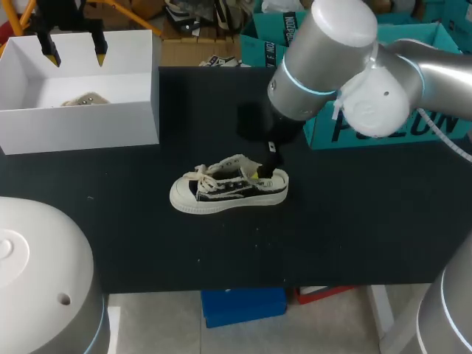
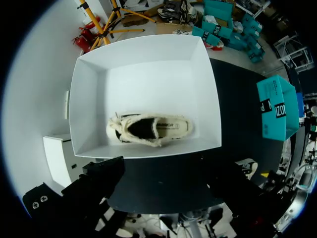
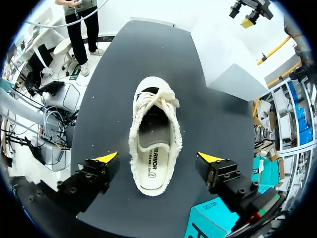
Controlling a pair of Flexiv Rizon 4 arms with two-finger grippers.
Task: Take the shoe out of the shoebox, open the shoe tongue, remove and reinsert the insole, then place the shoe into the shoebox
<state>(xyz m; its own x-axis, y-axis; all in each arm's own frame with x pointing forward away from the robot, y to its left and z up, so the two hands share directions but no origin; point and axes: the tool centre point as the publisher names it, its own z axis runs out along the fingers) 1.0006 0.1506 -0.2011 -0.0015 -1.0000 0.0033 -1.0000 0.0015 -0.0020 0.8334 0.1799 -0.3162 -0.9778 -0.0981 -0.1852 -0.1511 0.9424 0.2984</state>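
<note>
A cream and black canvas shoe point(image 1: 228, 192) lies on its sole in the middle of the black table point(image 1: 354, 221), toe toward the left. My right gripper point(image 1: 265, 169) hangs over its heel. In the right wrist view it stands open point(image 3: 158, 157), its yellow fingertips point(image 3: 106, 157) apart from both sides of the shoe point(image 3: 154, 144), whose insole point(image 3: 153, 166) shows inside. The white shoebox point(image 1: 110, 125) stands at the back left with a second shoe point(image 2: 148, 130) lying in it. My left gripper point(image 1: 75, 53) hangs open high above the box point(image 2: 143, 64).
A teal box point(image 1: 354, 129) stands on the table's right side, close behind my right arm, also seen beside the right gripper point(image 3: 213, 218). Bare black tabletop stretches in front of and to the right of the shoe.
</note>
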